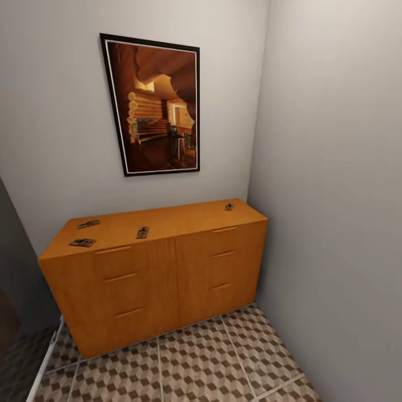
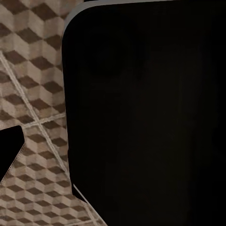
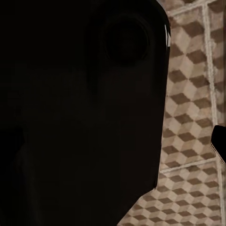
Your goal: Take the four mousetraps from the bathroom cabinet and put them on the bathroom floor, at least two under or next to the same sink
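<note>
You are facing the cabinet (image 1: 151,279), where four mousetraps (image 1: 82,242) are lying on its flat top, three left, one far right. Likely light, stiff and thin, they are calling for an edge pinch; both hands look open.

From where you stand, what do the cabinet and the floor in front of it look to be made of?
The cabinet looks like orange-brown wood with a smooth satin finish and faint grain, though it could be veneer. The bathroom floor looks like tile: large squares printed with brown-and-beige cubes, with pale grout lines between them.
</note>
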You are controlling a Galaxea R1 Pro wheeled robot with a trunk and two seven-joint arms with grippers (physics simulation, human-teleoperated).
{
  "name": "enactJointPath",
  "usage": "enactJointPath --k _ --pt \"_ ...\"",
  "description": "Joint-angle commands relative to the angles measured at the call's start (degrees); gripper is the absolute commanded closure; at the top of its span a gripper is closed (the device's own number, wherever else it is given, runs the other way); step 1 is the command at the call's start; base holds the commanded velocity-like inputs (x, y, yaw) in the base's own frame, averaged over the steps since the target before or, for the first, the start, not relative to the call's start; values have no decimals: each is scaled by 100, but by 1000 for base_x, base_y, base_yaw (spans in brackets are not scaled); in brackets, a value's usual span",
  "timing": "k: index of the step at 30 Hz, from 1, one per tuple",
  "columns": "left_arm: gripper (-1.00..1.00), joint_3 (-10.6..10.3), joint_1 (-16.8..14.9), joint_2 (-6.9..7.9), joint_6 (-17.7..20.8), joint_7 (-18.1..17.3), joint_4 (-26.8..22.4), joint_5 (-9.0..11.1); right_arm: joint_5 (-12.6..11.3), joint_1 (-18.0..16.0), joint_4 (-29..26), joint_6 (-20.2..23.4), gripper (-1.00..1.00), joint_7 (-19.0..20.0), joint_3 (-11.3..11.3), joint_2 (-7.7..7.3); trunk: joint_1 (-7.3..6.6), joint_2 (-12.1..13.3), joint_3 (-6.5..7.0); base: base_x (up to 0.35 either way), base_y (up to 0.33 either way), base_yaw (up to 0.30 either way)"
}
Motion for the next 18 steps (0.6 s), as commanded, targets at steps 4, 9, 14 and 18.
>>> enactJointPath --k 4,9,14,18 --pt "-100 3 -1 -1 -2 1 -3 3 2 -1 0 -11 -100 -1 -1 0 3 -2 -5 324 0 0" --pt "-100 3 -1 -1 -2 1 -3 3 2 -1 0 -11 -100 -1 -1 0 3 -2 -5 324 0 0" --pt "-100 4 -1 -1 -2 1 -3 3 6 -1 0 -11 -100 -1 -1 0 3 -2 -5 324 0 0" --pt "-100 3 -1 -1 -2 1 -3 3 12 -1 0 -11 -100 -1 -1 0 3 -2 -5 324 0 0"
